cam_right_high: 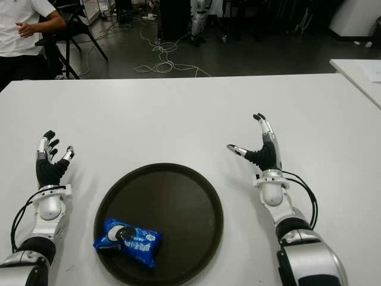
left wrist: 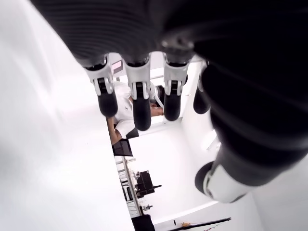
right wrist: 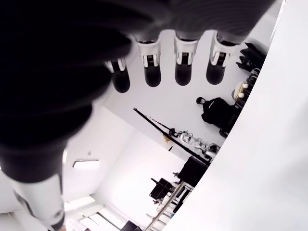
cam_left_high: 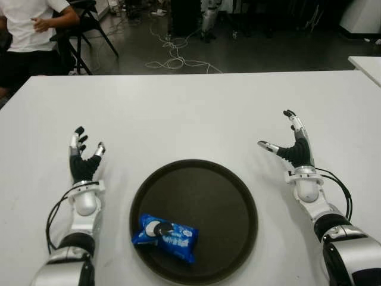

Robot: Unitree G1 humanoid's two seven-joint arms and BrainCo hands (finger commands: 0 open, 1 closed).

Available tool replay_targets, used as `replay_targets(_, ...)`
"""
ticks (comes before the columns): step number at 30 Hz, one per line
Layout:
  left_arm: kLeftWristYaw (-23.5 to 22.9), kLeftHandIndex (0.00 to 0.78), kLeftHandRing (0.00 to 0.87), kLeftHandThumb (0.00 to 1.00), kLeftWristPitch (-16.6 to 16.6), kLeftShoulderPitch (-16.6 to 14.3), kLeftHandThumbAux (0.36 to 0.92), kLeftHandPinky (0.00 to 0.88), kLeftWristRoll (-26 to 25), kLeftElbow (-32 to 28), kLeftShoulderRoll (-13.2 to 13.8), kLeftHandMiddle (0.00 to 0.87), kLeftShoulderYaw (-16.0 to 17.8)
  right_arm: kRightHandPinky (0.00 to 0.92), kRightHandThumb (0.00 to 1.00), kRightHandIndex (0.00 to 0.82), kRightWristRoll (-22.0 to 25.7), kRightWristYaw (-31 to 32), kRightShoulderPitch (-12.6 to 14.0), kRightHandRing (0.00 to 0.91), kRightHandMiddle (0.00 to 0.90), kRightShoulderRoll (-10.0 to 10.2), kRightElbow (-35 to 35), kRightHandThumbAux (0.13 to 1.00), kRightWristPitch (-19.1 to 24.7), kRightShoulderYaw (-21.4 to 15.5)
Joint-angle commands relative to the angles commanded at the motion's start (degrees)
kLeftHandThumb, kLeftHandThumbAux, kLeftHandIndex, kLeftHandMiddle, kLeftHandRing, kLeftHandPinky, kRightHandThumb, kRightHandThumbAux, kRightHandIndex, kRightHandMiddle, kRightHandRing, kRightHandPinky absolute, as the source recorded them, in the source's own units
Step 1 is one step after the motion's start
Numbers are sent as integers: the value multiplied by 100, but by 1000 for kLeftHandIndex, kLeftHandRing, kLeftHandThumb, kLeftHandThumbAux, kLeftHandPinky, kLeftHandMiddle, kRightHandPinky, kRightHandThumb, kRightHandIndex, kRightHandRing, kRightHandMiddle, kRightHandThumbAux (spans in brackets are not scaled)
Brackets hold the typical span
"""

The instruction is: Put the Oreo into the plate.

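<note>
Blue Oreo [cam_left_high: 165, 236] already lies in the plate [cam_left_high: 226, 196], at its near-left rim by the table's [cam_left_high: 178, 113] front edge. Left hand [cam_left_high: 83, 156] and right hand [cam_left_high: 290, 143] both spread, empty, flanking it. Looks finished.

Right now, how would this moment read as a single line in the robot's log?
Oreo pack: in plate, near-left part | left hand: open, left of plate | right hand: open, right of plate | task: looks done
</note>
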Motion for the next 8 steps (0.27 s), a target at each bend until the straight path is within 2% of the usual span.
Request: replay_targets(8,-243,36,44,43,407,285,734,38,54,-824,3,62,-83,0,0,0,-109,-60,100,0,0,-17,-237,682,110,39)
